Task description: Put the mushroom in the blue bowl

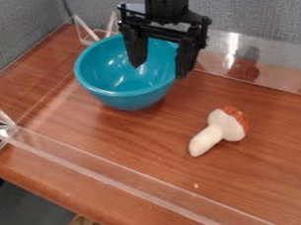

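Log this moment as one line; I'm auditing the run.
tool: open, over blue bowl | mushroom: lying on table, ungrasped | placed: no

blue bowl (127, 74): glossy teal-blue, plain, under the claw | gripper (163, 50): black | mushroom (219, 130): cream-white stem, orange-brown cap, below-right of the claw | table (102, 138): reddish-brown wood grain | walls (146, 190): clear, around the claw

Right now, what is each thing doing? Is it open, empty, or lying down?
gripper: open, holding nothing, above the bowl's far side.
blue bowl: upright, empty.
mushroom: lying on its side on the table, outside the bowl.
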Available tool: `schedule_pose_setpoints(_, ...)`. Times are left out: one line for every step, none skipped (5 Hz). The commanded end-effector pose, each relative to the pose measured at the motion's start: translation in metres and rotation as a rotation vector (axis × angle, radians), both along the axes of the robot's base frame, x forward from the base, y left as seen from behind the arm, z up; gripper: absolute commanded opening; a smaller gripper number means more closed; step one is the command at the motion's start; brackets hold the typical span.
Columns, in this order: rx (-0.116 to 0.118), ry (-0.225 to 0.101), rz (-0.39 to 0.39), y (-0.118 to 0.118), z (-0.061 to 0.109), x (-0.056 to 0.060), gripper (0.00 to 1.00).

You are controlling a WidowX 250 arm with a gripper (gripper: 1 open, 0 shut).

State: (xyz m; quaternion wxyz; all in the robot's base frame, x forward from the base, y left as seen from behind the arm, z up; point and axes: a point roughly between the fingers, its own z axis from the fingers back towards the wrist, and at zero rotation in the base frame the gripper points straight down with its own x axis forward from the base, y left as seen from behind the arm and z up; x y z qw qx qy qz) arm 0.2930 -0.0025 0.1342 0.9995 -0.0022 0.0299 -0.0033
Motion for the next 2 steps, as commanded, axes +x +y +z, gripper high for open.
schedule_pose_setpoints(0.005, 0.008, -0.018, -0.0012, -0.0064, -0.0016, 1.0)
schedule_pose_setpoints(0.003, 0.002, -0.088, -0.0072, -0.0098, -0.0082, 1.0)
